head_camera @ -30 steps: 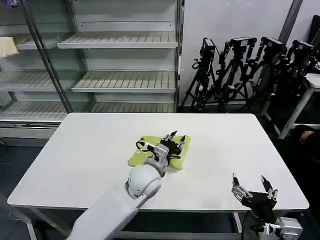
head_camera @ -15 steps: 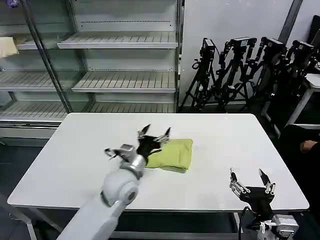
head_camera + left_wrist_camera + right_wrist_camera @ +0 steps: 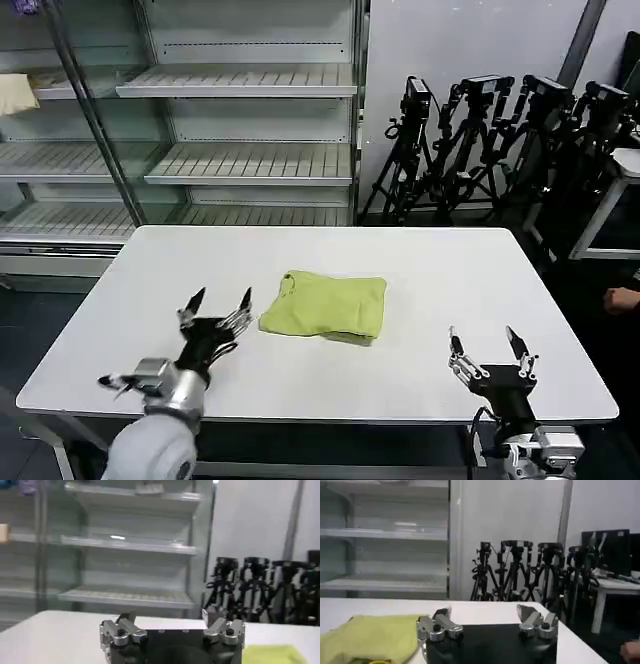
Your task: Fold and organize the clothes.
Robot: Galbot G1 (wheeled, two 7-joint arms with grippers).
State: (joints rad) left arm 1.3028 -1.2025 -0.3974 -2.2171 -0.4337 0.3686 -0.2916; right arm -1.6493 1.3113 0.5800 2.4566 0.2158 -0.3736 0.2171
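Lime yellow-green cotton T-shirt (image 3: 327, 307) lies folded into a compact rectangle at the centre of the white rectangular table (image 3: 470, 280). Left gripper (image 3: 217, 310), lower left of frame, fingers apart, empty. Right gripper (image 3: 487, 345), lower right, fingers apart, empty.
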